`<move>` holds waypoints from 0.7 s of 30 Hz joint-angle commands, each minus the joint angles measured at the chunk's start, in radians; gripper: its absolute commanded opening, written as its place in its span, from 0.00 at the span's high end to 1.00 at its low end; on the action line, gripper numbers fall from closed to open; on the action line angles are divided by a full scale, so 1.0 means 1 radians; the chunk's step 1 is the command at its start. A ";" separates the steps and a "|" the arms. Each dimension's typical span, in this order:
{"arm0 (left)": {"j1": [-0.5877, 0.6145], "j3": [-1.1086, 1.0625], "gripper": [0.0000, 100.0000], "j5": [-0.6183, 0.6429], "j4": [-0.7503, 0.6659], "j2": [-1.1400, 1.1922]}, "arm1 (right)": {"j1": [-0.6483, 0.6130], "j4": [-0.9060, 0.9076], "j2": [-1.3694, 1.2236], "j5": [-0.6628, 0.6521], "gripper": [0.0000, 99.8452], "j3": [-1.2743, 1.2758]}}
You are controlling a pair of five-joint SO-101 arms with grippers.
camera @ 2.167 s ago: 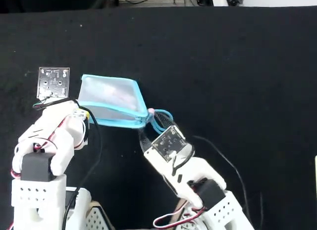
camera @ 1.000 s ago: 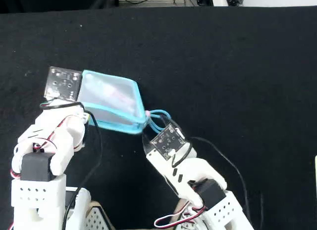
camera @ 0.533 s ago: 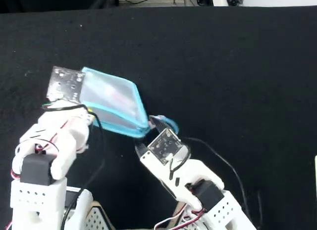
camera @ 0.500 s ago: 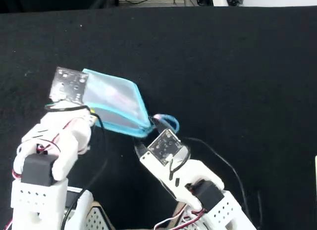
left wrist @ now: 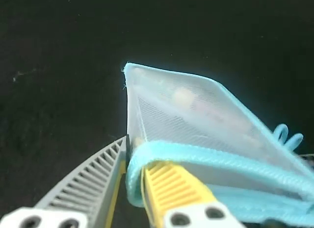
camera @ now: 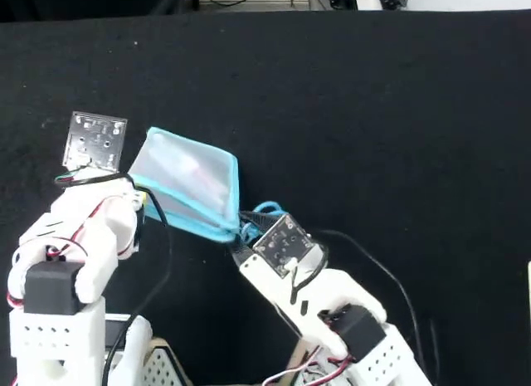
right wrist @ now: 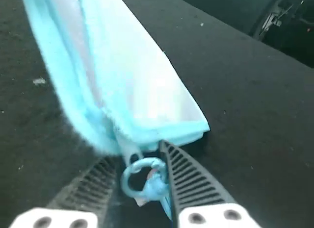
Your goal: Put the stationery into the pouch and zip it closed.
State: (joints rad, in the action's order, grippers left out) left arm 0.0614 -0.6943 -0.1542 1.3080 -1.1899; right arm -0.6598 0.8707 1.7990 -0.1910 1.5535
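Pouch [camera: 187,174] soft, light, floppy; L gripper [left wrist: 135,152] clamped on zip-edge corner, R gripper [right wrist: 140,155] closing on pull loop [right wrist: 142,181]. Prob. best hold pts.

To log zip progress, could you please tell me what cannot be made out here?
The stationery: left wrist view, only pale shapes through the pouch.
How far the zip is closed: high view, right arm covers that corner; right wrist view, blurred.
Whether the right claw pinches the zip pull: right wrist view, unclear.

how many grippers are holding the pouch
1. The left gripper clamps the light blue mesh pouch at one end of its zipper edge; the right gripper is still closing on the blue ring pull at the other end.
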 commanded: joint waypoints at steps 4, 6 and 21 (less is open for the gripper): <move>0.035 -0.010 0.97 0.014 -0.098 -0.009 | 0.023 0.058 0.119 0.003 0.90 -0.068; 0.036 -0.028 0.97 0.014 -0.110 -0.009 | 0.023 0.060 0.119 0.003 0.95 -0.081; 0.031 -0.035 0.97 0.014 -0.107 -0.009 | -0.043 0.072 0.124 0.012 0.98 -0.117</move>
State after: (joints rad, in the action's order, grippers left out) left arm 0.0921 -0.7419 -0.1542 1.2236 -1.1899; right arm -0.6536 0.9321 1.7990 -0.1910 1.5106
